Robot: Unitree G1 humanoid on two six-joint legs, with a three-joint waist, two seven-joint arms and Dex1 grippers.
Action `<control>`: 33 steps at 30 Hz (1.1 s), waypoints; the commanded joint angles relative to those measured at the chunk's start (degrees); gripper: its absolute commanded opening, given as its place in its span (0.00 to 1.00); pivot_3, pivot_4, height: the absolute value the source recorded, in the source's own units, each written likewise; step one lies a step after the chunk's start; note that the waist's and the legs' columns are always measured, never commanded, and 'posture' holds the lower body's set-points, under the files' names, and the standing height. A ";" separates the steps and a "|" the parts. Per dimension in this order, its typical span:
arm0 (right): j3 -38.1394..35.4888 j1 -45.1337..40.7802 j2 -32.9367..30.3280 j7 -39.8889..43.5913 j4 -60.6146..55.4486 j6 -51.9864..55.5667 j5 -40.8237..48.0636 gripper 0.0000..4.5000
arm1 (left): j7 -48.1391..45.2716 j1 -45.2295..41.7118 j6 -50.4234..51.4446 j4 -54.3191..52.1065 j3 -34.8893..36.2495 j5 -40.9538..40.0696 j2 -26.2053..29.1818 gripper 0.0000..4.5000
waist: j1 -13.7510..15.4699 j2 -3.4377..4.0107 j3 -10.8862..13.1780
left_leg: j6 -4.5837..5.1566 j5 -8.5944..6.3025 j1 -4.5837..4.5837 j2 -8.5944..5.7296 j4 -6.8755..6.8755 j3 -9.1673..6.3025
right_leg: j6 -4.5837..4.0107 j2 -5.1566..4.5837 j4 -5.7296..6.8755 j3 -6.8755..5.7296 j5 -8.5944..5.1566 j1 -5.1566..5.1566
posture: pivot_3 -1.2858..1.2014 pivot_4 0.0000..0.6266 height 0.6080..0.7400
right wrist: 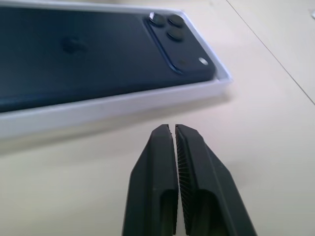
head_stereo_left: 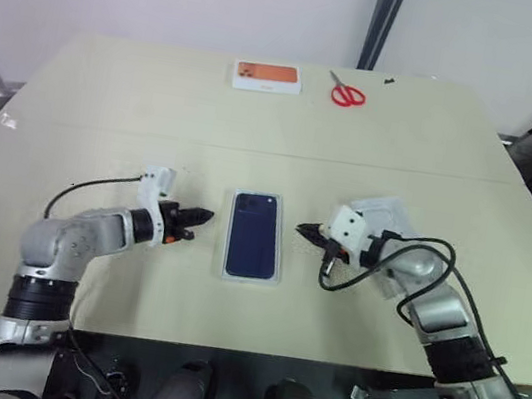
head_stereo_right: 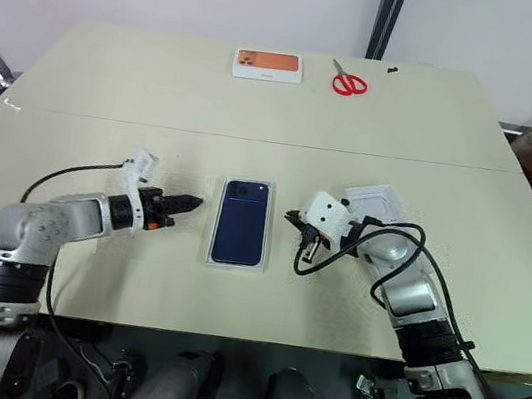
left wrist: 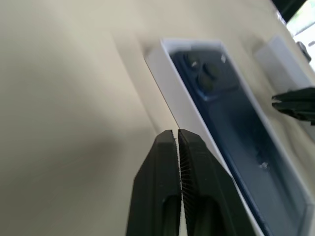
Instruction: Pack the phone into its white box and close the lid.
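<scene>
Phone packed, lid not yet on.
On the table (head_stereo_left: 107, 114), the white box (head_stereo_left: 251, 276) holds the phone (head_stereo_left: 255, 234) face-down; the lid (head_stereo_right: 379, 203) lies behind the right arm. Left gripper (head_stereo_left: 201, 217) and right gripper (head_stereo_left: 306, 230) flank the box, fingers clenched, empty. Next: open right gripper, fetch lid.

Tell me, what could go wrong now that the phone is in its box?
1. The lid lies behind the right claw, partly under that arm, so the arm could knock it while reaching for it.
2. Both claws are shut and close beside the white box; the left claw or the right one might bump it and shift the phone.
</scene>
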 commanded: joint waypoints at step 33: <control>-8.14 5.63 -10.67 0.49 -4.02 1.10 -2.01 0.01 | -6.99 -12.30 -11.23 15.17 -13.02 12.82 -19.53 0.02 | 1.17 -0.03 0.01 | 0.04 0.00 0.00 -0.01 0.14 0.03 | 0.01 0.02 0.01 -0.02 0.00 0.11 | 0.52 0.24 0.95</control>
